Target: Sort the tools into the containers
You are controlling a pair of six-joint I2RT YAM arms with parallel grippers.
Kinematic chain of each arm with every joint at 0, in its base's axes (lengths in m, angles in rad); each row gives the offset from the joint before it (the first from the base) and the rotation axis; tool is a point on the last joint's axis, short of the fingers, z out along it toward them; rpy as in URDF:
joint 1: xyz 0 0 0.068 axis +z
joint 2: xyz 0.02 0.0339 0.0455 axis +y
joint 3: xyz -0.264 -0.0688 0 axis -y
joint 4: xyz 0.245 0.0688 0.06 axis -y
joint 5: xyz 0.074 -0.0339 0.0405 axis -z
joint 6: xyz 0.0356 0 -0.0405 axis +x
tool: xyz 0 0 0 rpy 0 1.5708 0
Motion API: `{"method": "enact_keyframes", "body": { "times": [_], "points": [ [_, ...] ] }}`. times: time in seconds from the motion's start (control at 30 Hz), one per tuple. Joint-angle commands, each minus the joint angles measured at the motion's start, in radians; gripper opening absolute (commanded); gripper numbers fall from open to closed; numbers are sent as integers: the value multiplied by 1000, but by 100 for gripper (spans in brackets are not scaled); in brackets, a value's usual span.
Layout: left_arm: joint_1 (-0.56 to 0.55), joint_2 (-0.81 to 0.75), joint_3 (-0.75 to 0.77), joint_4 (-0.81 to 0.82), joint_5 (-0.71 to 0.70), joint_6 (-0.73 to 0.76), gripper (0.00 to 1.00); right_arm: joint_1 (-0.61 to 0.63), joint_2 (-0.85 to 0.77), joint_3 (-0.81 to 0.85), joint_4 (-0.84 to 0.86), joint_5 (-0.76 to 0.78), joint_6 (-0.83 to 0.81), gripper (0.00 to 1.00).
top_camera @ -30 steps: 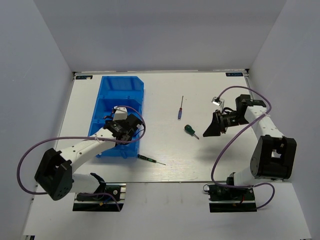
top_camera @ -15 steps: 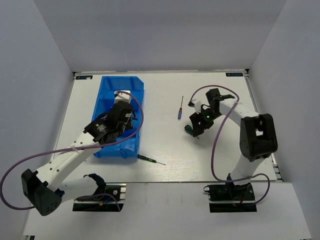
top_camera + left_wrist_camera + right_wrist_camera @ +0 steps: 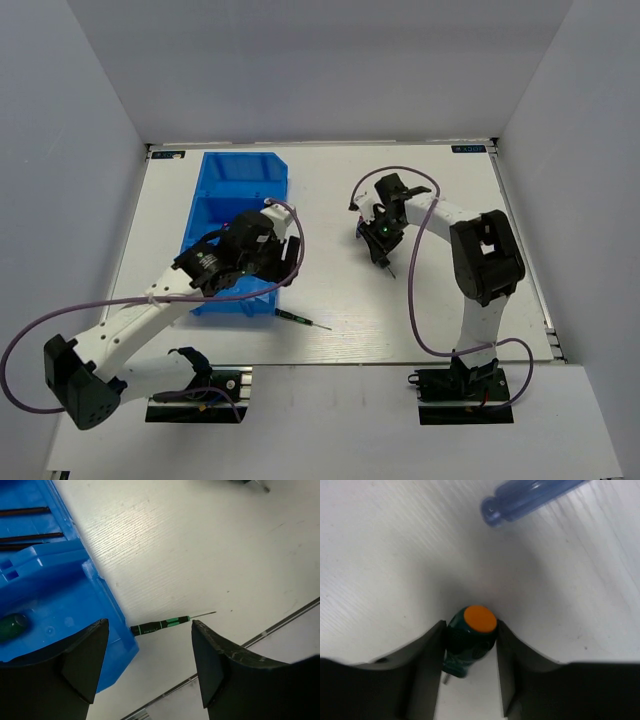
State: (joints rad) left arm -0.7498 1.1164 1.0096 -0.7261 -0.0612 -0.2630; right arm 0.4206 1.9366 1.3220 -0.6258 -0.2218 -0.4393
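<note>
The containers [image 3: 243, 172] are three joined blue bins at the table's left. In the left wrist view the bins [image 3: 55, 595] hold dark hex keys [image 3: 30, 536] and a green-handled screwdriver [image 3: 12, 626]. My left gripper [image 3: 268, 265] hovers open over the bins' near right corner. A slim dark screwdriver [image 3: 160, 626] lies on the table below, between its fingers [image 3: 80, 665]; it also shows from above [image 3: 301, 319]. My right gripper [image 3: 381, 243] is shut on a stubby green screwdriver [image 3: 471, 630] with an orange cap, a finger pressed on each side. The blue-handled screwdriver [image 3: 530, 497] lies just beyond.
White table [image 3: 440, 300] enclosed by grey walls, with a metal strip along its near edge [image 3: 280, 622]. Purple cables loop off both arms. The right arm's elbow [image 3: 485, 255] stands tall right of centre.
My left arm swung right from over the bins to their near right corner, jaws opening. My right gripper moved left onto the green screwdriver and closed on it.
</note>
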Motion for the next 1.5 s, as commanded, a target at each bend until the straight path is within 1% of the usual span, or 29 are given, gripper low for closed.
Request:
{"method": "enact_keyframes", "body": {
  "times": [0.0,0.07,0.1,0.13,0.17,0.2,0.23,0.27,0.3,0.33,0.37,0.4,0.43,0.47,0.5,0.6,0.7,0.8,0.9,0.93,1.03,1.07,1.1,1.13,1.17,1.2,1.27,1.37,1.47],
  "points": [
    [0,-62,41,-6,-2,-39,77,26,21,-18,0,30,11,27],
    [0,-78,32,11,7,-65,77,26,-2,-21,-23,-19,-6,11],
    [0,-95,18,20,17,-65,77,29,-11,2,-34,-48,-13,0],
    [0,-95,9,51,29,-79,77,30,-25,19,-104,-208,-41,0],
    [0,-121,-8,68,59,-79,77,33,-25,122,-151,-268,-79,0],
    [0,-134,-20,91,78,-88,76,38,-19,172,-267,-336,-135,0],
    [0,-153,-51,159,115,-97,76,44,23,222,-407,-546,-203,0],
    [0,-196,-66,198,130,-97,72,56,47,352,-537,-610,-260,0],
    [0,-216,-80,236,139,-108,69,79,92,478,-590,-654,-272,0],
    [0,-234,-89,291,139,-108,66,102,114,588,-659,-774,-283,0],
    [0,-246,-89,306,139,-120,63,115,160,630,-682,-806,-297,0],
    [0,-256,-89,306,139,-120,57,163,166,690,-669,-835,-285,0],
    [0,-256,-72,306,139,-120,57,182,170,697,-642,-837,-264,0],
    [0,-256,-62,295,139,-120,56,211,176,695,-544,-849,-209,0],
    [0,-256,-51,284,139,-120,56,245,179,695,-511,-852,-191,0],
    [0,-265,-28,271,139,-111,56,318,225,716,-338,-855,-46,0],
    [0,-288,-10,261,129,-111,56,365,252,712,-49,-835,193,0],
    [0,-326,-9,251,120,-111,58,421,240,655,176,-768,296,0],
    [0,-351,-31,241,110,-111,62,477,281,661,256,-653,294,0],
    [0,-366,-31,231,110,-111,66,492,297,707,256,-633,291,0],
    [0,-375,-31,197,110,-111,71,510,366,781,236,-542,271,0],
    [0,-375,-31,183,110,-111,72,514,384,790,213,-530,242,4],
    [0,-375,-31,156,119,-111,72,520,390,796,201,-492,223,19],
    [0,-375,-31,145,120,-111,72,521,392,795,193,-479,197,29],
    [0,-385,-31,145,130,-111,72,526,392,790,186,-473,186,34],
    [0,-385,-31,130,142,-111,72,527,392,789,176,-461,179,44],
    [0,-394,-40,120,165,-111,72,521,387,786,173,-461,175,47],
    [0,-394,-40,111,204,-111,69,515,369,781,179,-461,185,52],
    [0,-359,-20,102,283,-111,65,504,322,750,225,-479,227,58]
  ]
}}
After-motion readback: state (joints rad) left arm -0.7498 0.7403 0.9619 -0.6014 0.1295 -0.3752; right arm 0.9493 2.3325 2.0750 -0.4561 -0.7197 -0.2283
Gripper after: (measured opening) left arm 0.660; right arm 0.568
